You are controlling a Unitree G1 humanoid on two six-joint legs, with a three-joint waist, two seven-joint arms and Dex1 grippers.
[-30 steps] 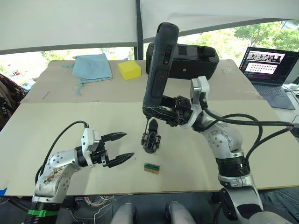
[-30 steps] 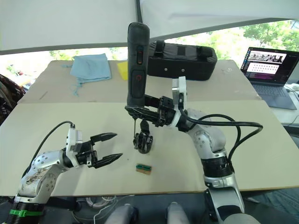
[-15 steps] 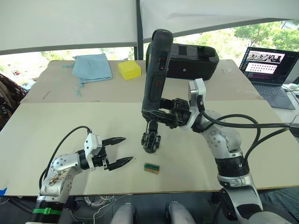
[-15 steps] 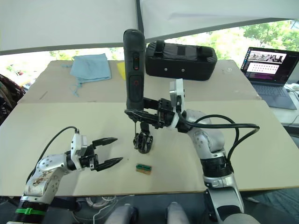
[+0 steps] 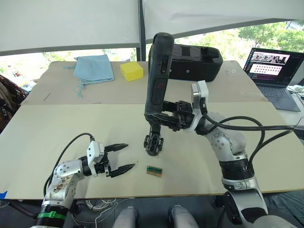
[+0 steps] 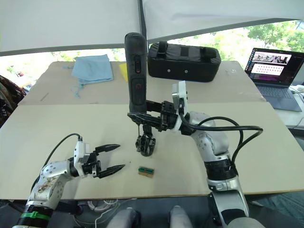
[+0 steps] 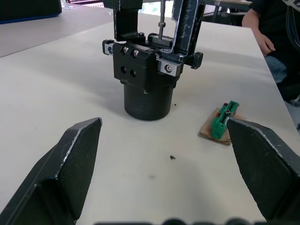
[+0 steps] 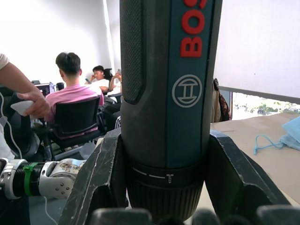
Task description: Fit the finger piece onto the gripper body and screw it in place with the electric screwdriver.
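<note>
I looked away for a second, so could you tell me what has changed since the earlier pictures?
The left gripper, open and empty, moved down toward the table. The right gripper lowered the electric screwdriver slightly, nearer upright, over the gripper body. The gripper body and green block stayed put.

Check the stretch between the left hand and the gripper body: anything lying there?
Nothing does. In the left wrist view, bare tabletop runs from the open left hand to the gripper body; the small green block sits off to one side.

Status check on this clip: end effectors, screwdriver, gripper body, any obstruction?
Right end effector shut on the electric screwdriver, upright, bit down on the gripper body. Left end effector open, empty, apart. Small green-and-brown block beside the body, not blocking.
</note>
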